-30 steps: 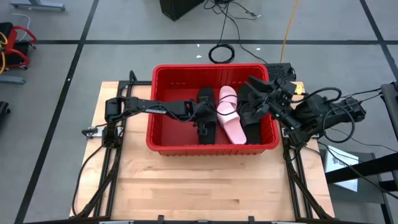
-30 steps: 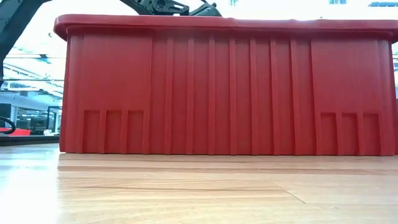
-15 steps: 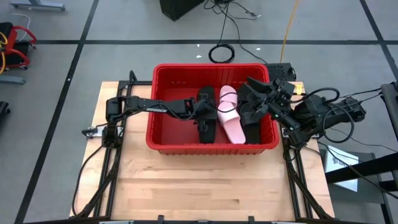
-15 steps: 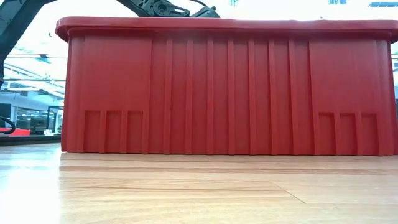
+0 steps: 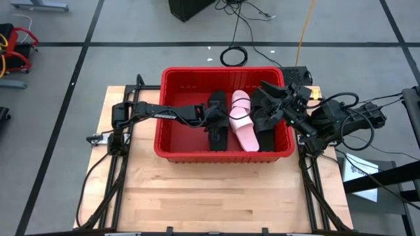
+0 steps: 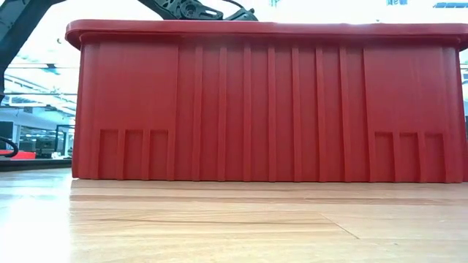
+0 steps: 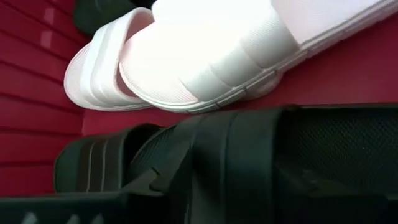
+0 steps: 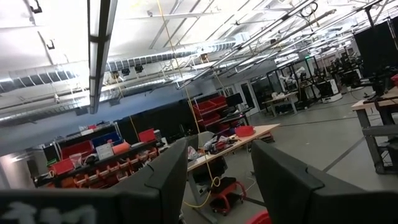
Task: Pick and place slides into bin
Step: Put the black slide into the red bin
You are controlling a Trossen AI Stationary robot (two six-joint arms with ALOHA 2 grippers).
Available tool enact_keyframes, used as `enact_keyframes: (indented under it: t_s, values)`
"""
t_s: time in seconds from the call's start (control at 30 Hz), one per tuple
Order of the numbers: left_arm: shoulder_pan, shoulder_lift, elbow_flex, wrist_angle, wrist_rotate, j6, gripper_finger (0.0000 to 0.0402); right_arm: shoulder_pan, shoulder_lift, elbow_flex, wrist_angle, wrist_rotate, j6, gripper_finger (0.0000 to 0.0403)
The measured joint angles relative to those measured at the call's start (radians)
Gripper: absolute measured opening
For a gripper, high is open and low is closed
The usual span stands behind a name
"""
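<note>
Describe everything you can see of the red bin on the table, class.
The bin is a large rectangular crate of bright red plastic with a thick rim, ribbed outer walls and slotted upper walls. It stands upright on the wooden table, towards its far edge. Inside lie black slides and pink slides, gathered in its right half; the left half of the floor is bare. The left tool reaches in over its left wall.

I see the red bin (image 5: 172, 141) mid-table w/ slides inside: black ones (image 5: 218, 130) lengthwise at centre, two pink ones (image 5: 241, 120) overlapping just beside them, more black ones (image 5: 268, 121) piled vs the right wall, some tilted up.
</note>
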Motion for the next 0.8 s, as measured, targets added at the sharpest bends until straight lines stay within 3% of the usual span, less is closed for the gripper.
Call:
enact_keyframes:
  t_s: [0.23, 0.8]
  values:
    - [-0.001, 0.0, 0.0, 0.002, -0.026, -0.03, 0.0205, 0.0, 0.0, 0.0, -0.004, 0.0, -0.002, 0.0169]
    - [-0.005, -0.058, -0.001, -0.049, 0.243, -0.086, 0.0228, 0.0, 0.0, 0.0, -0.016, -0.005, 0.006, 0.0169]
